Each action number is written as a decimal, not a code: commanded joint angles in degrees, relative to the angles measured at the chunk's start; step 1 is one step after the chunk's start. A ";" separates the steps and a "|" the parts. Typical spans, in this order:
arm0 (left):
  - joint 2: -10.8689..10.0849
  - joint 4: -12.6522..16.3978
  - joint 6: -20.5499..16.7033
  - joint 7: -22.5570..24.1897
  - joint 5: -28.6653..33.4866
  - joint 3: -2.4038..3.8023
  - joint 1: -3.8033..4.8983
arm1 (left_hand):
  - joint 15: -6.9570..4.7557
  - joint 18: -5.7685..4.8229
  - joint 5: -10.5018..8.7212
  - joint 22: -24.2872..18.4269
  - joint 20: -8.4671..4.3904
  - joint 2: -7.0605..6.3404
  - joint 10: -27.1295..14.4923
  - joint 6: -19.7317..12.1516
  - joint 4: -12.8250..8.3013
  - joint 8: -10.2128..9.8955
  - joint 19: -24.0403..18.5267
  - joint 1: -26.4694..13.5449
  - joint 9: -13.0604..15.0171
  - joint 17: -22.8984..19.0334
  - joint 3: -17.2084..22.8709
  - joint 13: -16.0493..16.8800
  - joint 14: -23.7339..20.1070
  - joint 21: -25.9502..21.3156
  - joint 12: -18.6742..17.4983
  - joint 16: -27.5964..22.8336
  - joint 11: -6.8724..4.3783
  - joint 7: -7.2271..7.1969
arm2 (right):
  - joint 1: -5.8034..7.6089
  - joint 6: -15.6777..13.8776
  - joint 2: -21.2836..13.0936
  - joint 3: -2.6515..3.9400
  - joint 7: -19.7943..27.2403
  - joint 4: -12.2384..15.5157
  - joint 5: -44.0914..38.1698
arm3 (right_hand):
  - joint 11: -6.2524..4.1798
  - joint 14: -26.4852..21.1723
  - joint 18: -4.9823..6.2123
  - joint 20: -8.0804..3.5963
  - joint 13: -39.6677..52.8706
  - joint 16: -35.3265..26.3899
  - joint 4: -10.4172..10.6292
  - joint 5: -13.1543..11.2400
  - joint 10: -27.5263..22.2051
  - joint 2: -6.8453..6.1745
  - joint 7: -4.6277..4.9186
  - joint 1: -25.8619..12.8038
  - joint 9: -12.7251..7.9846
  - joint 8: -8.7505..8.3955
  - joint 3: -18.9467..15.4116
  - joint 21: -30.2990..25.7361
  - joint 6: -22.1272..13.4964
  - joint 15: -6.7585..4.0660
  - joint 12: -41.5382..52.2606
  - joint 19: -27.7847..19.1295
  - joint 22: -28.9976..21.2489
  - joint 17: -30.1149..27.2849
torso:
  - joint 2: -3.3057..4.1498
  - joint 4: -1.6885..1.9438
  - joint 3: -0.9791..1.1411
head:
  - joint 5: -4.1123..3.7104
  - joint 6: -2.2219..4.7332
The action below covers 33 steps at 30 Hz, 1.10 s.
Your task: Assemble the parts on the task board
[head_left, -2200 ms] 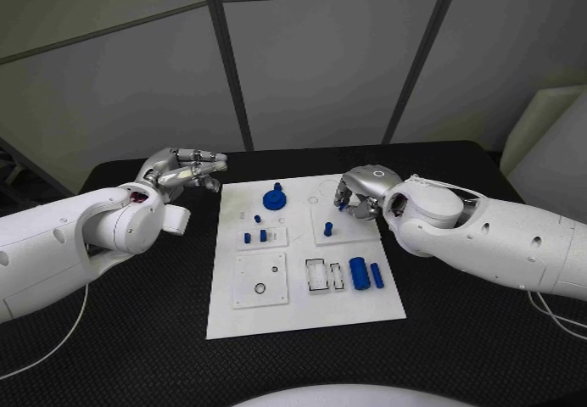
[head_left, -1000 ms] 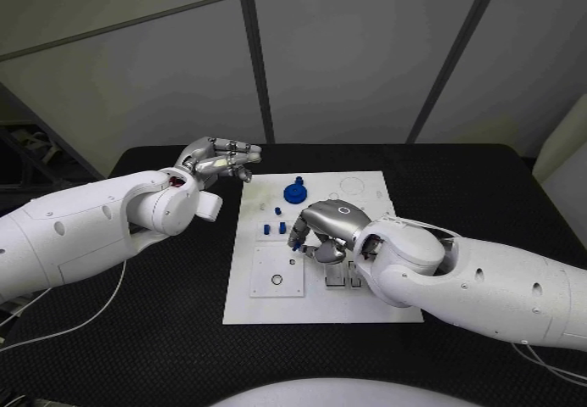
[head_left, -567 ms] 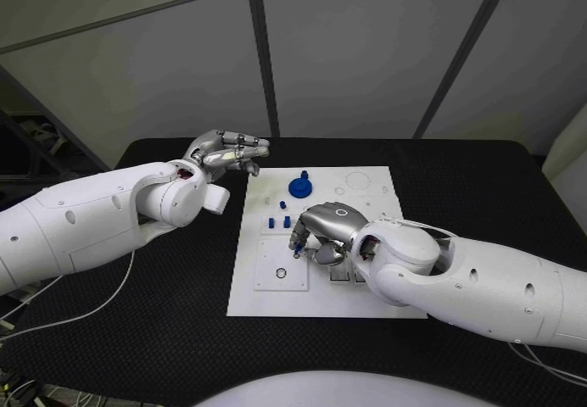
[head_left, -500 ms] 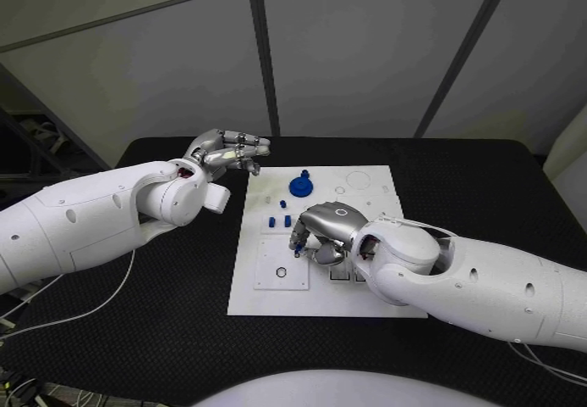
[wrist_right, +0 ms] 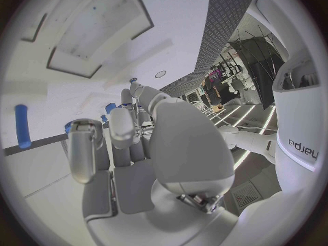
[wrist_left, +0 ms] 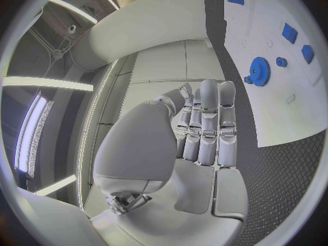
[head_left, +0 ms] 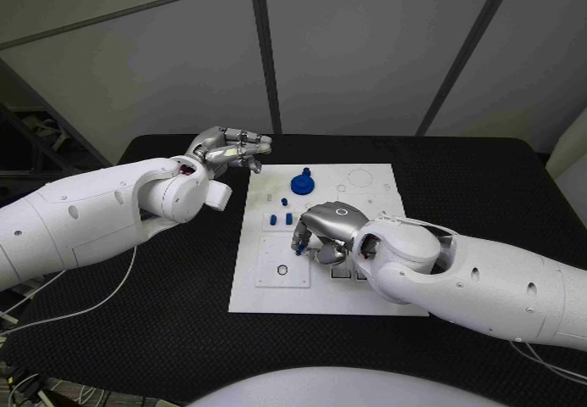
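White task board (head_left: pixel 367 292) lies under my right hand (head_left: pixel 324 231), fingers curled over blue parts (head_left: pixel 280 219), grip undeterminable; my left hand (head_left: pixel 226 149), fingers together and empty, hovers beside its far corner; risk: blind closing could knock pieces astray.

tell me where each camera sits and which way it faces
Head view: on the robot's head, looking down at the board; both arms, left hand, right hand.
Left wrist view: behind the left hand, facing the board's edge and the gear.
Right wrist view: behind the right hand, close over the board; a blue peg lies there.
Shared: head and left wrist views both show the gear.
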 commanded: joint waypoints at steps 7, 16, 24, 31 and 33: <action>0.06 0.02 0.90 -0.09 0.29 0.06 0.09 | 0.17 0.14 -0.27 -0.13 0.15 -0.03 -0.18 -0.18 -0.14 -0.25 -0.42 -0.71 0.05 -0.10 0.08 0.09 -0.27 -0.31 -0.42 -0.19 0.23 0.33 | 0.06 1.59 0.33 -0.01 -0.28 -0.44 -1.46 | 0.06 0.65 -0.84 -0.49 -0.01 0.24 -0.41 0.24 -0.20 0.09 0.24 -0.85 0.09 -0.04 0.08 0.17 0.10 -0.27 -0.14 4.17 12.26 -0.14 | 0.03 0.02 -0.02 | 0.04 -0.07; 0.06 0.03 1.03 -0.16 0.29 0.06 0.10 | 0.17 0.14 -0.27 -0.13 0.15 -0.03 -0.18 -0.18 -0.14 -0.25 -0.42 -0.71 0.05 -0.10 0.08 0.09 -0.27 -0.31 -0.42 -0.19 0.23 0.33 | 0.01 2.69 1.21 -0.74 -0.86 -0.46 -3.68 | 0.06 0.64 -0.83 -0.49 -0.03 0.22 -0.42 0.23 -0.21 0.10 0.24 -0.90 0.09 -0.05 0.08 0.13 0.11 -0.27 -0.14 4.15 12.22 -0.18 | -0.01 -0.02 -0.01 | 0.23 -0.43; 0.11 0.02 1.28 -0.30 0.29 0.06 0.10 | 0.17 0.14 -0.27 -0.13 0.15 -0.03 -0.18 -0.18 -0.14 -0.25 -0.42 -0.71 0.05 -0.10 0.08 0.09 -0.27 -0.31 -0.42 -0.19 0.23 0.33 | 0.00 3.69 1.75 -1.07 -1.49 -0.45 -5.24 | 0.09 0.59 -0.79 -0.47 -0.18 0.15 -0.52 0.02 -0.30 0.02 0.23 -1.41 0.15 -0.11 -0.07 0.00 0.15 -0.26 -0.14 4.08 12.13 -0.44 | -0.05 0.01 -0.03 | 0.20 -0.50; 0.04 0.04 1.43 -0.46 0.29 0.06 0.11 | 0.20 0.13 -0.31 -0.19 0.17 0.01 -0.22 -0.22 -0.10 -0.29 -0.44 -0.81 0.05 -0.12 0.06 0.10 -0.27 -0.39 -0.46 -0.26 0.25 0.35 | 0.00 0.95 1.68 -1.14 -2.10 -0.54 -5.63 | 2.13 -1.16 0.52 0.61 -2.44 -3.84 -0.69 -0.39 -7.05 -2.28 2.28 -4.10 -1.98 -1.08 0.09 -5.17 -7.37 1.57 -0.21 1.31 7.94 -6.15 | -0.07 -0.02 -0.04 | 0.21 -0.44; 0.02 0.04 1.51 -0.52 0.29 0.06 0.11 | 0.20 0.13 -0.31 -0.19 0.17 0.01 -0.22 -0.22 -0.10 -0.29 -0.44 -0.81 0.05 -0.12 0.06 0.10 -0.27 -0.39 -0.46 -0.26 0.25 0.35 | 0.00 -0.81 1.58 -1.15 -2.21 -0.52 -5.66 | 3.07 -2.15 1.40 1.31 -3.51 -6.53 -1.07 -1.05 -10.68 -3.47 3.01 -4.60 -2.77 -1.10 -0.26 -8.83 -9.21 2.10 -0.25 -0.58 5.01 -9.63 | -0.07 -0.02 -0.01 | 0.21 -0.34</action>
